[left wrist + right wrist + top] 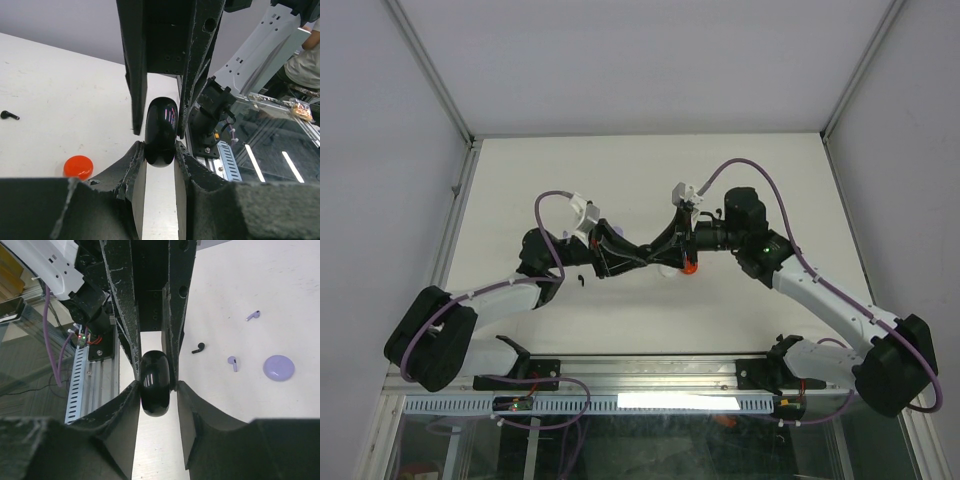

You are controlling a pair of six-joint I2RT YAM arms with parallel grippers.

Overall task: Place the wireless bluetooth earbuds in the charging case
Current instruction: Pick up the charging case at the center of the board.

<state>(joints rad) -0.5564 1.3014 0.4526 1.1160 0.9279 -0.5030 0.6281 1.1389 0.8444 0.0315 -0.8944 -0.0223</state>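
Closest in, we see the left gripper (159, 149) clamped on the lower edge of the black case (161, 122). Its two pads press the flat faces, and the glossy disc stands on edge, held up off the table (620, 170). Directly opposite, the right gripper (156, 387) reaches in from the other side, and its fingers flank the upper part of the same case. They sit right against it, but we cannot tell whether they press it or stand just clear of it.

Just beyond the meeting fingers, the red case (78, 166) lies flat on the table near the right gripper.

Farther out on the white surface, the task's buds lie loose, outside any case. From the right wrist view we find the black earbud (199, 348) on its side, nearest the grippers. A little past it lies a purple earbud (232, 363), with the purple case (278, 367) lying flat just beside it. Farthest of all lies the second purple earbud (253, 315), apart from the others.
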